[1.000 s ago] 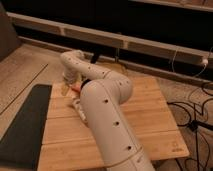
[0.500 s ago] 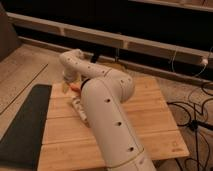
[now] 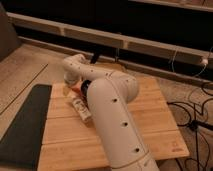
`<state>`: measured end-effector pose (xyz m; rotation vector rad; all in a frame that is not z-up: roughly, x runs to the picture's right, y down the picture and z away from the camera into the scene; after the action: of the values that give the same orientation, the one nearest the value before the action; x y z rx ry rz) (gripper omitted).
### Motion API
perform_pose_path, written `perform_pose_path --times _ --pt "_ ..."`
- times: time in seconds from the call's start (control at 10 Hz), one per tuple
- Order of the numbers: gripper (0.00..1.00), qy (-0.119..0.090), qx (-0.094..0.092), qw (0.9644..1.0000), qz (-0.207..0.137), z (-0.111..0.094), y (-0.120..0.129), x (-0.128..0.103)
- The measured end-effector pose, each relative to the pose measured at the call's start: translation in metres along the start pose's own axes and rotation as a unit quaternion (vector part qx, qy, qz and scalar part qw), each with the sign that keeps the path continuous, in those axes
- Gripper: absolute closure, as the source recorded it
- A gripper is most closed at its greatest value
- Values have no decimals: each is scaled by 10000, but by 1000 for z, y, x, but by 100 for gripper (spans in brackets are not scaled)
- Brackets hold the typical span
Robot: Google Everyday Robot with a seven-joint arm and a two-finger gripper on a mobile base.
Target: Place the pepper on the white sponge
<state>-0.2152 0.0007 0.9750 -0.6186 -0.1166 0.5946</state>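
Arm and gripper (image 3: 74, 85) unmoved since a moment ago, gripper low and half hidden behind the arm, jaws spread wide, no hold visible, pepper (image 3: 76, 90) just under it, white sponge (image 3: 82, 109) just nearer, wooden table (image 3: 150, 120) below, black mat (image 3: 25, 125) leftward, dark shelving (image 3: 125, 42) beyond.
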Motion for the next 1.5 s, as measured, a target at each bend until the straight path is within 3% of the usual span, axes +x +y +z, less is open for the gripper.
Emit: perform_pose_path --times 0.2,0.3,1.1,1.2,1.5 --pt "35 122 251 9996 47 -7 -18 15" --pt "35 157 278 9995 57 -7 -19 18" --pt "36 217 29 9994 264 12 -16 34" --pt "39 227 15 9994 279 13 -17 35" --pt "70 216 -37 9995 239 15 -18 34"
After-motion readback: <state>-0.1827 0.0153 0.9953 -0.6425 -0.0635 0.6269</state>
